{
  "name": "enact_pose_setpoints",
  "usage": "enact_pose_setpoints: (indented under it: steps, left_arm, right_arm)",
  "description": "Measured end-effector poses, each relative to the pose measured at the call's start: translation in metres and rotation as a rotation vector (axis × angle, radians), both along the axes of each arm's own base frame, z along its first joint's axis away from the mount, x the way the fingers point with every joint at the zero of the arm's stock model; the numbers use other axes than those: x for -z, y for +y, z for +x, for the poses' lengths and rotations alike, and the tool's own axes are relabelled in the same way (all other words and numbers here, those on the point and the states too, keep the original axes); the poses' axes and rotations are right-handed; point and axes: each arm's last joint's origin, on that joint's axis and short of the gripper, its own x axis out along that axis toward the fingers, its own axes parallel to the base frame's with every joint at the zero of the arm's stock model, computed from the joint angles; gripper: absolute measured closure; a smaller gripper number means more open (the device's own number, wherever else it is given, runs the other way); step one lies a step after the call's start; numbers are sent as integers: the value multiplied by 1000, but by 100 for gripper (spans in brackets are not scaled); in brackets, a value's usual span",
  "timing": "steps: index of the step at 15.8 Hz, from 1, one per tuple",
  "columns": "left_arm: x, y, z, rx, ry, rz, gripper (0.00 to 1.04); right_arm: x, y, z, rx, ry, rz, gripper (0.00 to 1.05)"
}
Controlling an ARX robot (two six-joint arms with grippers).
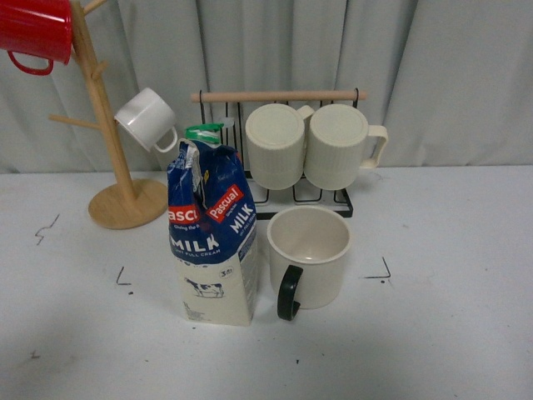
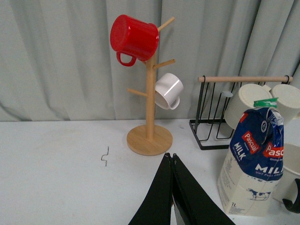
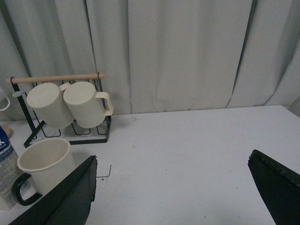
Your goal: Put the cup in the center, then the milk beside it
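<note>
The cup [image 1: 310,252], cream with a black loop handle, stands upright on the white tabletop inside the black corner marks [image 1: 381,272]. The milk [image 1: 211,236] stands upright right beside it, to its left, green clip on top. Both also show in the left wrist view, the milk [image 2: 253,168] clearly and the cup [image 2: 291,183] at the picture's edge, and the cup shows in the right wrist view [image 3: 44,162]. My left gripper [image 2: 171,156] is shut and empty, left of the milk. My right gripper [image 3: 172,161] is open and empty, right of the cup. Neither arm shows in the front view.
A wooden mug tree [image 1: 117,179] with a red mug [image 1: 35,33] and a small white mug [image 1: 146,119] stands at the back left. A black rack [image 1: 283,150] holding two ribbed cream mugs [image 1: 337,143] stands right behind the cup and milk.
</note>
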Motion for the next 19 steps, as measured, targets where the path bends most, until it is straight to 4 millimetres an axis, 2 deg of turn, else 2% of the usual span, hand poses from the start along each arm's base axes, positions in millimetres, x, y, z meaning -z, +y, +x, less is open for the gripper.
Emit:
enact_pose_setpoints:
  steps: [3,8,9,16,17,19]
  left_arm:
    - [4,0,-11,0,19,0,103]
    - [3,0,-12,0,12,0,103]
    - [3,0,-12,0,12,0,94]
    - [3,0,-12,0,12,0,9]
    - [3,0,-12,0,12,1,6]
    - [3,0,-12,0,12,1,7]
  right_arm:
    - [0,0,0,0,0,0,6]
    - [0,0,0,0,0,0,6]
    - [0,0,0,0,0,0,6]
    - [0,0,0,0,0,0,6]
    - [0,0,0,0,0,0,6]
    - [0,0,0,0,0,0,6]
